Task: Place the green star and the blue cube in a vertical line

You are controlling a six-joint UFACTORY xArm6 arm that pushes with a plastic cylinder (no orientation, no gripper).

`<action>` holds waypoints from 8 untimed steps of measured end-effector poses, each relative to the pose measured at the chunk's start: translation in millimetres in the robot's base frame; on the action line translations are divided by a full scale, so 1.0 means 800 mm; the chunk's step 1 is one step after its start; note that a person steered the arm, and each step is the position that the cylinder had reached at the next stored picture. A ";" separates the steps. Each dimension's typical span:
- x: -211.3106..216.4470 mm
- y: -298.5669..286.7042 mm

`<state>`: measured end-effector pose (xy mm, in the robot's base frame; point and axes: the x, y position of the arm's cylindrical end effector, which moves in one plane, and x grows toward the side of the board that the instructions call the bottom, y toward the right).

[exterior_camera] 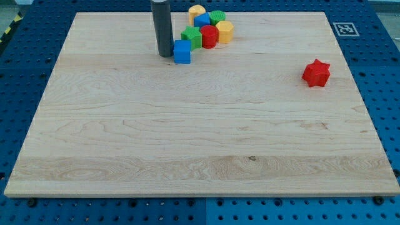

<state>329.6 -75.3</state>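
Observation:
The blue cube (182,52) sits near the view's top, left of centre on the wooden board (200,125). The green star (192,35) lies just above and to the right of it, touching it. My tip (165,55) stands right beside the blue cube's left side, touching or nearly touching it. The rod rises straight up out of the view's top.
A tight cluster at the view's top: a red block (209,36), a yellow block (224,30), a green block (217,17), a blue block (202,20) and a yellow block (196,12). A red star (316,73) lies alone at the right.

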 end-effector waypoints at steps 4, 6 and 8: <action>0.060 0.043; 0.034 -0.026; -0.006 0.054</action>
